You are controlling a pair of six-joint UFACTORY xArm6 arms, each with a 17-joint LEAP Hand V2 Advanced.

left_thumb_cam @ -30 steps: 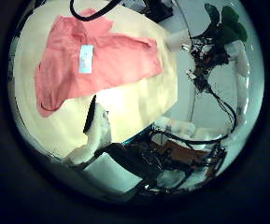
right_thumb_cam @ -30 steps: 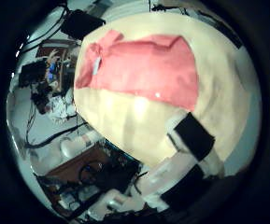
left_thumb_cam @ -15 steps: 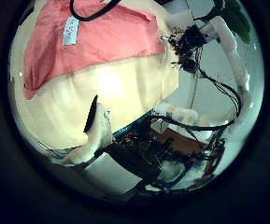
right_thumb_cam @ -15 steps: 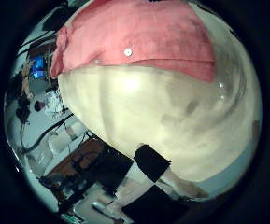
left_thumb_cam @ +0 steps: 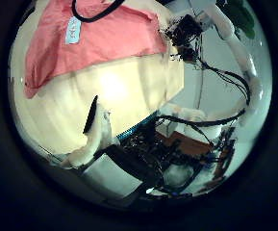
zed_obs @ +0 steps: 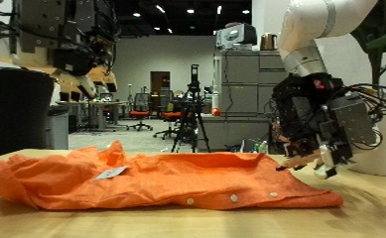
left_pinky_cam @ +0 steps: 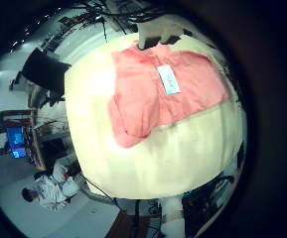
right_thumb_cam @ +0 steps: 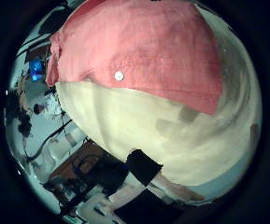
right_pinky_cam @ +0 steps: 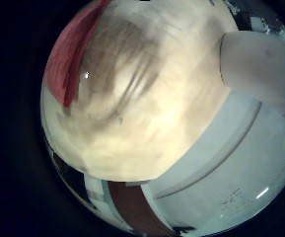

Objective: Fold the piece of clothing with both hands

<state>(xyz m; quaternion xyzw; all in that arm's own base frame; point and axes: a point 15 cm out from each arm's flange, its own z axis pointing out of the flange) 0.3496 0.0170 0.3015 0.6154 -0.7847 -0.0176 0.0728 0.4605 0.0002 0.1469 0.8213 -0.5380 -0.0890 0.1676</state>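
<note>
Outside view: an orange shirt (zed_obs: 167,178) lies spread flat on the desk (zed_obs: 193,220), a white tag (zed_obs: 111,173) on its upper face and small buttons along its near edge. Both arms hang from above. The right robot hand (zed_obs: 312,134) hovers just over the shirt's end, fingers pointing down and loosely relaxed, clasping nothing, apart from the cloth. The left robot hand (zed_obs: 76,45) sits high above the shirt's other end, also slack and empty.

Left little finger side palm view adds the full shirt outline, which the outside view foreshortens, with the tag near its middle.

Right thumb side palm view: the cloth fills much of the picture, so that palm is close; one button (right_thumb_cam: 119,76) shows.

Right little finger side palm view shows mostly bare desk.
</note>
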